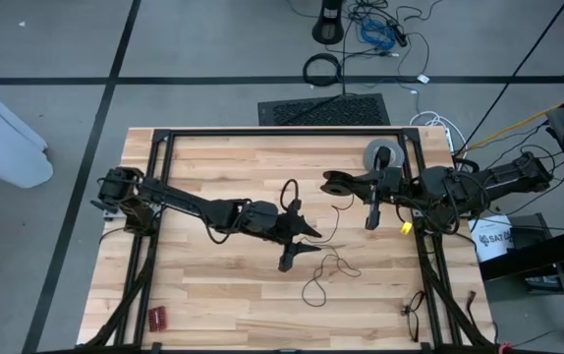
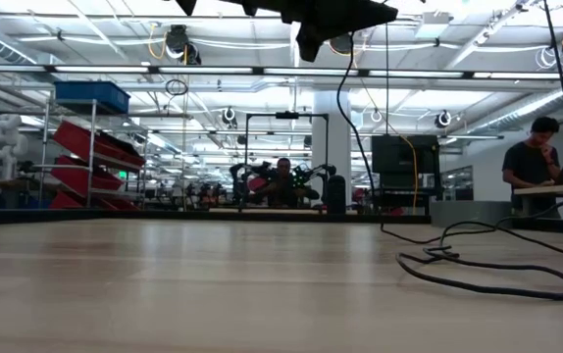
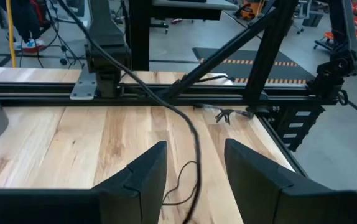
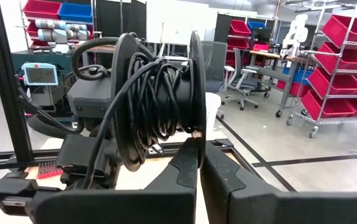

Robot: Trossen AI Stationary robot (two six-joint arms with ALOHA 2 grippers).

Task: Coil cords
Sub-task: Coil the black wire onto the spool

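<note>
Above the table's middle, the right gripper (image 4: 198,163) is closed on the rim of a black spool (image 4: 160,102) already wound with several turns of cord (image 1: 329,267). Much remains: loose loops lie on the table (image 1: 213,305), the strand rising between the left gripper's (image 3: 194,165) parted fingers, which do not visibly clamp it.

Even, bright overhead light falls on the wooden table (image 1: 233,295) in the high view, and shadows under the arms are soft and faint. At table height, the ceiling strip lights (image 2: 85,49) glare white while the near tabletop blurs and the arm overhead goes to silhouette. In both wrist views the nearby fingers are soft and dark.
</note>
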